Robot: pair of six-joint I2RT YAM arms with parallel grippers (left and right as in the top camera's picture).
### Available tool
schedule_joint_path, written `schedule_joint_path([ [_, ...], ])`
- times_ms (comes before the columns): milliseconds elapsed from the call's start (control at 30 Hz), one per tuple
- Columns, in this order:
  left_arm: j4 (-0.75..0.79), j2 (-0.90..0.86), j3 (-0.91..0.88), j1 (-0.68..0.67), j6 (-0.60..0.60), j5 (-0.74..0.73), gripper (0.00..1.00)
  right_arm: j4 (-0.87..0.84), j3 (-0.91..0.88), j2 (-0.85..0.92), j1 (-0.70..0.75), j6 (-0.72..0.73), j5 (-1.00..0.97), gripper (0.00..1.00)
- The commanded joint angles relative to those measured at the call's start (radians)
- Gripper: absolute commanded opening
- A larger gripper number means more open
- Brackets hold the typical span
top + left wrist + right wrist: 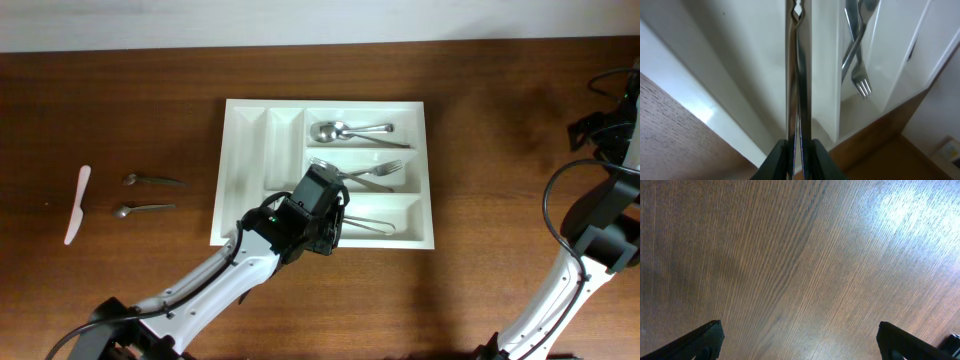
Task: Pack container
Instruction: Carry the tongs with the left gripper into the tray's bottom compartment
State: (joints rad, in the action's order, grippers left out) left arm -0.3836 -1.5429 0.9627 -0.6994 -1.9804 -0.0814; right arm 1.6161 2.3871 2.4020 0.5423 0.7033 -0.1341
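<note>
The white container (245,170) lies at the table's middle. Its top long compartment holds spoons (345,130) and the middle one holds forks (375,172). My left gripper (335,222) hovers over the bottom long compartment, shut on a thin metal utensil (372,225) that reaches to the right along that compartment. In the left wrist view the black fingers (780,157) pinch the utensil (799,75) edge-on above the container floor (740,65), with the forks (855,65) in the neighbouring slot. My right gripper (799,327) stands open over bare wood, nothing between its fingers.
Left of the container lie two small spoons (152,180) (140,210) and a white plastic knife (77,205). The right arm (600,210) stands at the table's right edge. The two narrow compartments at the container's left hold nothing.
</note>
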Motion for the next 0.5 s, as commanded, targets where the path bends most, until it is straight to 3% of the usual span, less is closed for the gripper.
schedule_joint_path([
  [0,0.006,-0.023,0.011,0.001,-0.010,0.003,0.18,0.000,0.007,-0.044,-0.004,0.000,-0.009,0.99],
  [200,0.009,-0.054,0.011,0.001,-0.010,0.003,0.34,0.000,0.007,-0.044,-0.004,0.000,-0.010,0.99],
  [300,0.021,-0.062,0.011,0.002,-0.010,0.006,0.36,0.000,0.007,-0.044,-0.004,0.000,-0.010,0.99],
  [367,0.038,-0.062,0.011,0.002,-0.010,0.026,0.46,0.000,0.007,-0.044,-0.004,0.000,-0.010,0.99],
  [467,0.058,-0.062,0.011,0.002,-0.010,0.045,0.47,0.000,0.007,-0.044,-0.004,0.000,-0.010,0.99],
])
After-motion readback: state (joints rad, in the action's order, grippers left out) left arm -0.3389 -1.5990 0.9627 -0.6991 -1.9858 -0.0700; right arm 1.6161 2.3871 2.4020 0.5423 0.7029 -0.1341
